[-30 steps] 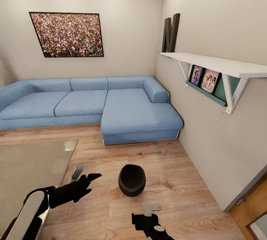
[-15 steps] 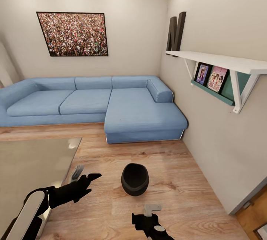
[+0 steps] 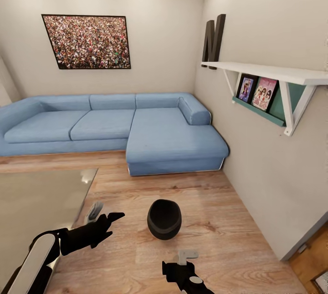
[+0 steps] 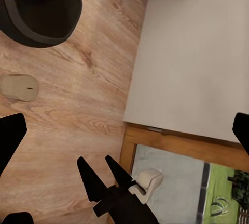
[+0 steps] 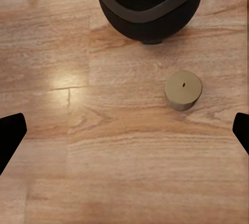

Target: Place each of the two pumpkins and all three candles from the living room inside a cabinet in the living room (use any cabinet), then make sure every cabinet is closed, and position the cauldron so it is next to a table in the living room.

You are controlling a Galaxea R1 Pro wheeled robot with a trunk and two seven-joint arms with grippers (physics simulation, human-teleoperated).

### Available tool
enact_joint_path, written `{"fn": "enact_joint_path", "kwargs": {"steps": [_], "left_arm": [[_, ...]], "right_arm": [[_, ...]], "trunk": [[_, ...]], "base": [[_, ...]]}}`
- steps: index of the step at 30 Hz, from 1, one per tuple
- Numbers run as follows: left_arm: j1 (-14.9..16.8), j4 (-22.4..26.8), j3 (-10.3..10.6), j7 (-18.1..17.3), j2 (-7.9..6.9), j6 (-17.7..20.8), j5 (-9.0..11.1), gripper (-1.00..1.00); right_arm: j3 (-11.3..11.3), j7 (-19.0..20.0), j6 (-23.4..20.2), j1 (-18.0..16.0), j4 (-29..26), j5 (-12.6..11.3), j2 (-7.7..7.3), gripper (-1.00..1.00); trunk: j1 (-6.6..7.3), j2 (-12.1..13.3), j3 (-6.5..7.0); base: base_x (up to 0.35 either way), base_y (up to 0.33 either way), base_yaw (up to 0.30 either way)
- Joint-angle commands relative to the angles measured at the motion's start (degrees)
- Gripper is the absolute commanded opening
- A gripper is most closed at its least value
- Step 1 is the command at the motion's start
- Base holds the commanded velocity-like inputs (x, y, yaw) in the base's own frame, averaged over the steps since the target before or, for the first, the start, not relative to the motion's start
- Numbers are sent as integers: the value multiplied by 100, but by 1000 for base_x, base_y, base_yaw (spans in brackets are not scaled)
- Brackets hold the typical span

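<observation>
The black cauldron (image 3: 164, 219) stands upright on the wood floor, a short way right of the glass-topped table (image 3: 36, 203). My left gripper (image 3: 104, 214) hovers open between the table's corner and the cauldron, holding nothing. Nearer the camera, my right gripper (image 3: 182, 260) hangs open and empty just in front of the cauldron. The right wrist view has the cauldron (image 5: 150, 5) with one tan candle (image 5: 183, 90) upright on the floor beside it. In the left wrist view the cauldron (image 4: 39, 5) and a candle (image 4: 19, 87) lie close together. Pumpkins and cabinet are out of view.
A blue sectional sofa (image 3: 136, 130) runs along the back wall. A white wall shelf (image 3: 269, 75) sticks out from the right wall above the floor. A wood-framed door (image 3: 314, 257) sits at the lower right. Bare wood floor (image 3: 205, 194) lies between sofa and cauldron.
The whole picture has shifted a little sideways and back, so the camera has moved. Both arms keep the same pose and the cauldron stays where it stood on the floor.
</observation>
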State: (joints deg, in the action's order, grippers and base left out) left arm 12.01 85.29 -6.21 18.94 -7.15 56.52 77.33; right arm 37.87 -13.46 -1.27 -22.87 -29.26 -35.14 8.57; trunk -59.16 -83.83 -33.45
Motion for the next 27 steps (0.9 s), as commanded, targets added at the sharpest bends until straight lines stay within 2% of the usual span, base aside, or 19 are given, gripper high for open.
{"fn": "enact_joint_path", "kwargs": {"steps": [1, 27], "left_arm": [[3, 5, -4, 57, -1, 17, 63, 100], [3, 5, -2, 57, 3, 17, 63, 100]], "right_arm": [[44, -51, -13, -7, -12, -36, -5, 100], [45, -46, -1, -6, 8, -34, -17, 100]], "trunk": [[-22, -45, -22], [-593, -1088, -485]], "base": [[0, 0, -60], [0, 0, -4]]}}
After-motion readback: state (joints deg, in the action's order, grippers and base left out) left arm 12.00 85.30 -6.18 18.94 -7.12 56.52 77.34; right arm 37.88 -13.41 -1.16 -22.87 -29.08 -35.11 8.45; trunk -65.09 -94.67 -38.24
